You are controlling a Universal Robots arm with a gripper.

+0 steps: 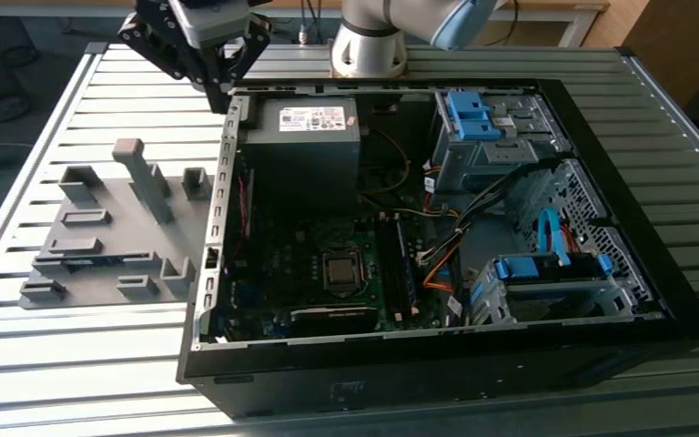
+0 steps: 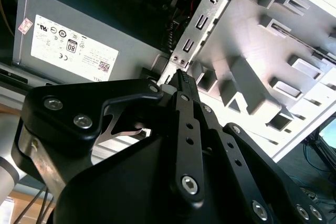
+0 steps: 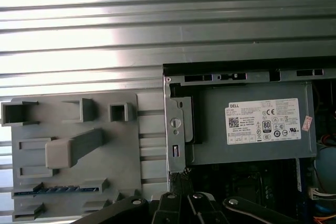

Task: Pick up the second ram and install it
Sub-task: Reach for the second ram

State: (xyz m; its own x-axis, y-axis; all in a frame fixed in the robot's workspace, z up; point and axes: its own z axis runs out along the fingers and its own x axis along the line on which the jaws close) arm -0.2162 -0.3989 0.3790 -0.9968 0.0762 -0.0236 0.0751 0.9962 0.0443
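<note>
The second ram (image 3: 58, 189) is a thin blue-green strip lying in a slot of the grey holder plate (image 3: 149, 145), seen in the first wrist view. In the exterior view the ram (image 1: 83, 260) lies on the plate (image 1: 119, 228), left of the open computer case (image 1: 447, 355). My gripper (image 1: 218, 102) hangs over the case's back left corner, well away from the strip. Its black fingers (image 2: 181, 80) are pressed together, with nothing between them. In the first wrist view the gripper (image 3: 181, 178) sits at the case's edge, beside the plate.
A grey power supply (image 1: 307, 137) fills the case's back left. The motherboard (image 1: 338, 273), blue drive brackets (image 1: 471, 114) and loose cables lie inside. Upright blocks (image 1: 143, 177) stand on the holder plate. Everything rests on a slatted metal table (image 1: 34, 364).
</note>
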